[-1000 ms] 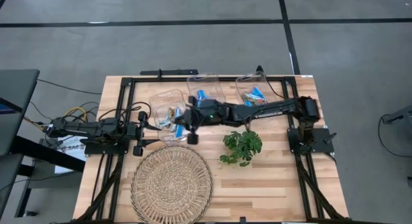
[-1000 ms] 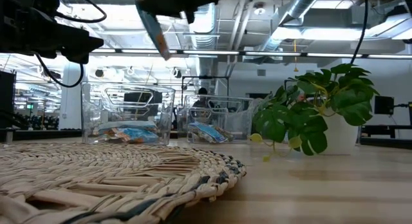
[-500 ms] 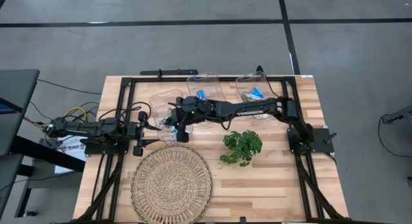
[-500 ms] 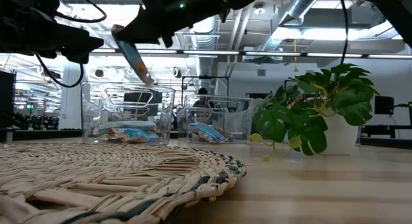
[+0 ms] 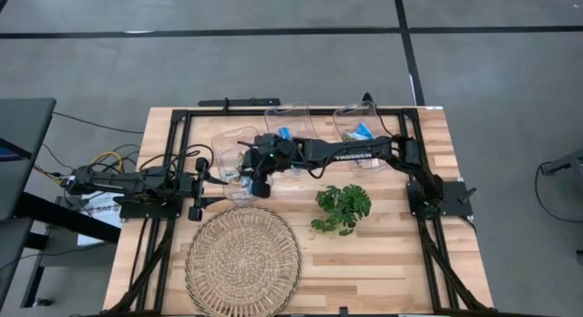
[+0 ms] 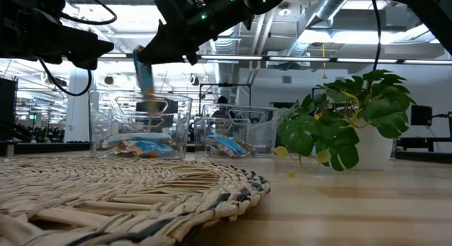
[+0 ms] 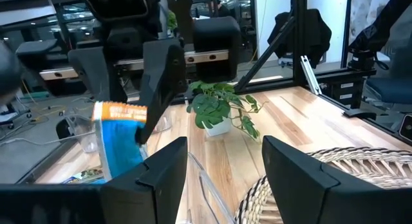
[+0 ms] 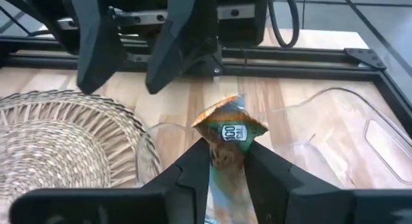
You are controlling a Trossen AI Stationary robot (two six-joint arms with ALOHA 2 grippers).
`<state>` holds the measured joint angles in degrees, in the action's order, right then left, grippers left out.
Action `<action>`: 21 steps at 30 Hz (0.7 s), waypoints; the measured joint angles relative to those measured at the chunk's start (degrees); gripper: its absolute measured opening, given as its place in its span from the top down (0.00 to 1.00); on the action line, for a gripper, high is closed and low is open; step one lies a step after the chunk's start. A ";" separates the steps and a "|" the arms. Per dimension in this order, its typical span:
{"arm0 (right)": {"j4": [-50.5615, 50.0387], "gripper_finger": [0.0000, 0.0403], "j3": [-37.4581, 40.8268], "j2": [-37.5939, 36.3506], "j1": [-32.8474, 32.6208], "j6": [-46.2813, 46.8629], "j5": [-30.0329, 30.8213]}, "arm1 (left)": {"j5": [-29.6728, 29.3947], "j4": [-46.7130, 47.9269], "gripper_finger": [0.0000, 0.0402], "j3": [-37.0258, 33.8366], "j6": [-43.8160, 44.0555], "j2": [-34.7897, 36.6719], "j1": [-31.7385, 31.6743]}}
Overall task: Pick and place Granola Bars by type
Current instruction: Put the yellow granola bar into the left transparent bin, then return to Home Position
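Note:
My right gripper (image 5: 250, 168) reaches across the table and is opening to let go of one granola bar (image 6: 145, 80) with a blue wrapper and a tan end, held over the left clear bin (image 5: 239, 155). That bin holds several blue and tan bars (image 6: 138, 145). The middle bin (image 5: 290, 127) and the right bin (image 5: 359, 127) each hold blue bars. My left gripper (image 7: 225, 176) waits open at the table's left side, just left of the left bin, touching nothing. My right gripper has the granola bar between its two fingers (image 8: 193, 166), on the blue part of the wrapper (image 8: 225, 156). The tan printed end (image 8: 230, 129) sticks out past the fingertips. The fingers slant down from the table's right. The bar hangs nearly upright, lifted clear above the left bin.
A round woven basket (image 5: 243, 256) lies at the near left. A potted green plant (image 5: 342, 206) stands near the table's middle, below the right arm's reach. A black frame (image 5: 301, 109) runs along the table's edges. Bare wood shows at the near right.
My right gripper has moved toward the table's left and down, from between the bins to over the left bin. The bar it carries has come from a slant to nearly upright, and its lower end has dropped to about the bin's rim.

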<state>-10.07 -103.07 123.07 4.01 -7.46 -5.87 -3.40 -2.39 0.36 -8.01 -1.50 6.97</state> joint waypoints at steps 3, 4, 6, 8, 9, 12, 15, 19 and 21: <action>-0.27 0.75 0.00 0.00 -0.04 0.00 -0.02 | 0.00 0.00 0.51 0.00 0.21 0.00 0.00; -0.31 0.74 0.00 0.00 -0.07 0.02 0.04 | 0.02 0.00 0.51 0.00 0.13 0.00 0.00; -0.25 0.71 0.00 0.00 -0.07 0.02 0.61 | 0.00 0.00 0.51 0.00 -0.15 0.00 0.02; -0.30 0.68 0.00 0.00 -0.04 0.07 1.33 | 0.00 0.00 0.51 0.00 -0.06 0.00 0.00; -0.60 0.67 0.00 0.00 -0.04 0.09 1.31 | 0.02 0.00 0.51 0.00 0.20 0.00 0.01; -2.04 0.63 0.00 0.00 -0.02 0.88 1.36 | 0.02 0.00 0.51 0.00 0.18 0.00 0.01; -4.86 0.59 0.00 -0.08 0.00 1.05 1.22 | 0.00 0.00 0.51 0.00 0.11 0.00 0.00; -8.22 0.56 1.11 -2.81 -0.80 1.03 1.09 | 0.00 0.00 0.51 0.00 0.30 0.00 0.00; -8.55 0.55 4.30 -6.26 -1.76 1.05 1.08 | 0.00 0.00 0.51 0.00 -0.14 0.00 0.00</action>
<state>-18.62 -98.77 116.81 2.25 -6.42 -4.79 -3.40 -2.39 0.36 -8.15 -1.50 6.97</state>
